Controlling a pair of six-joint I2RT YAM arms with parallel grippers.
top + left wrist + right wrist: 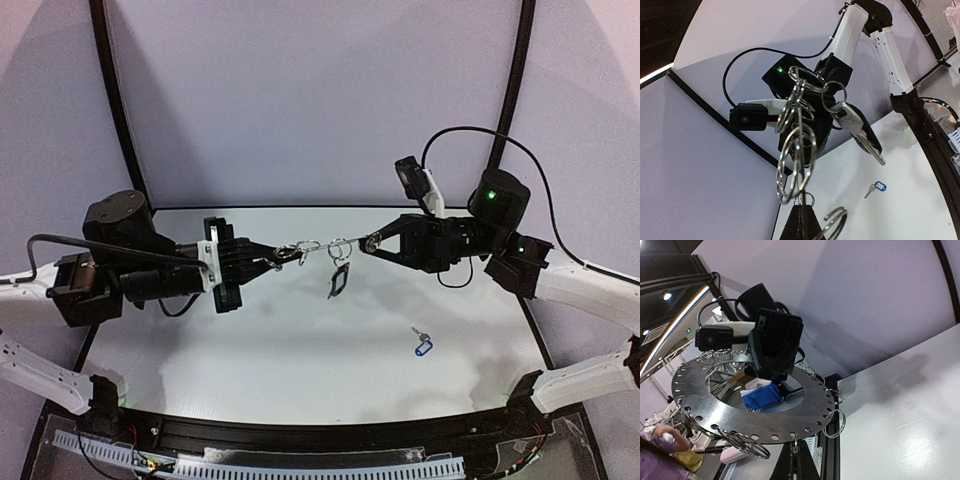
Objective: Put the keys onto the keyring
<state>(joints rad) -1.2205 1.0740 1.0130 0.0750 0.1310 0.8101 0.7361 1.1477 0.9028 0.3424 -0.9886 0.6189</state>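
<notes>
From above, your left gripper (268,262) and right gripper (372,241) are both clamped on the keyring (312,245) in mid-air. Pull apart and 1 grip could slip. The black key (338,281) hangs from it.

Left wrist: the blue key (876,188) lies alone on the table (920,215), with open room around it.

Right wrist: loose wire loops (832,422) could snag.
</notes>
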